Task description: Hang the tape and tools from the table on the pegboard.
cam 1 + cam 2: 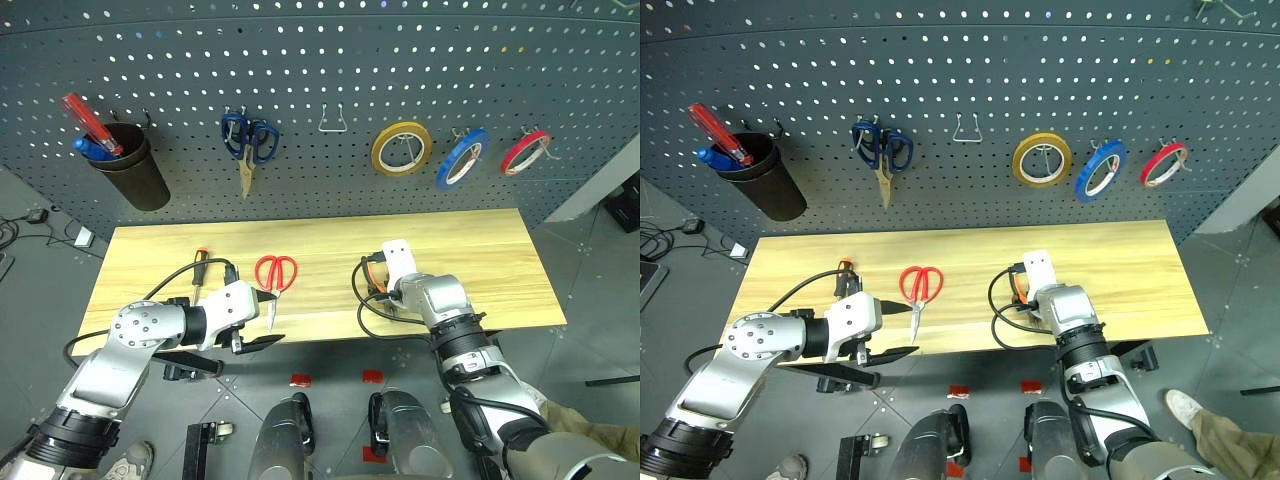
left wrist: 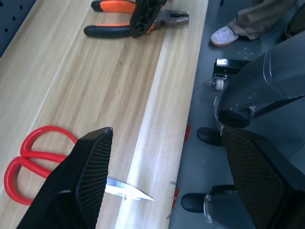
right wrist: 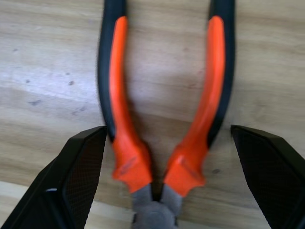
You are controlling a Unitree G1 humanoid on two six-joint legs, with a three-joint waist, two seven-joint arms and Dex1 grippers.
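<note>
The orange-and-black pliers [image 3: 121,119] lie flat on the table [image 1: 480,250]. My right gripper [image 3: 167,138] hovers over them, open, with one finger on each side of the two handles. The red-handled scissors [image 1: 276,272] lie on the wood to the left, blades toward the front edge. My left gripper [image 2: 167,162] stands open at that edge beside the blade tips, holding nothing. A slim screwdriver [image 1: 200,268] lies further left. The blue tape [image 1: 462,158] hangs on the pegboard [image 1: 330,60].
On the pegboard hang a dark cup [image 1: 130,165] holding a red-handled tool, blue-handled scissors [image 1: 248,140], a bare metal hook [image 1: 333,120], a yellow tape ring [image 1: 401,148] and a red tape ring [image 1: 525,150]. A person's shoe [image 2: 228,34] stands on the floor.
</note>
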